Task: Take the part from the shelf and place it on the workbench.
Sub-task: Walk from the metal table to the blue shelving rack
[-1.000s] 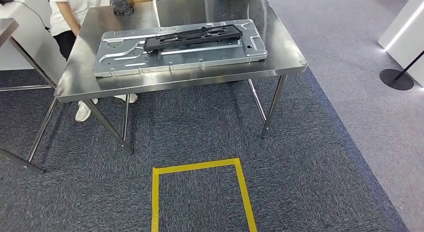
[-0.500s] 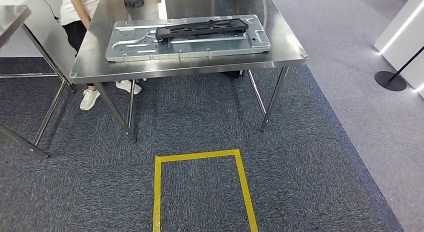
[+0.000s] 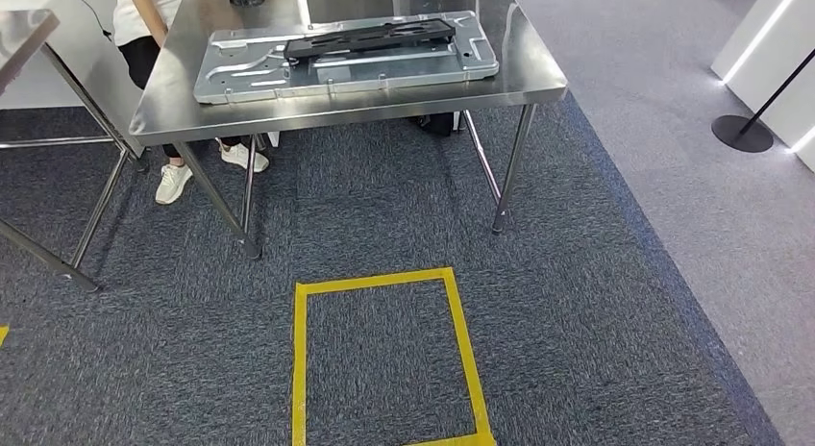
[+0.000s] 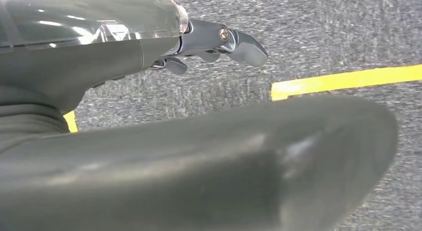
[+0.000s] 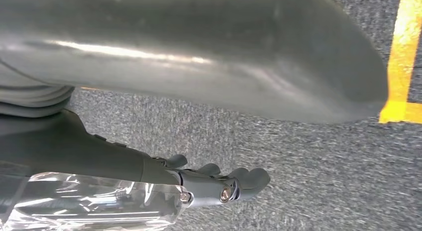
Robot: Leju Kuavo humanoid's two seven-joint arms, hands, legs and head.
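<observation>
Workbench (image 3: 538, 76): one steel table, sitting beyond the yellow tape square (image 3: 384, 359) on the carpet.
Metal panel (image 3: 240, 79): one, lying flat on the workbench.
Part (image 3: 370, 37): one black piece, lying on top of the metal panel.
Person (image 3: 154, 23): one, standing at the workbench's far left corner.
Left hand (image 4: 219, 42): hanging over the carpet, fingers stretched out, gripping nothing.
Right hand (image 5: 219, 183): hanging over the carpet too, fingers loosely extended, side by side, touching nothing.

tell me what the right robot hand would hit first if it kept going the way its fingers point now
Probably the grey carpet. The right robot hand hangs empty beside the body, fingers pointing over bare carpet short of the yellow tape. Depth is unclear.
</observation>
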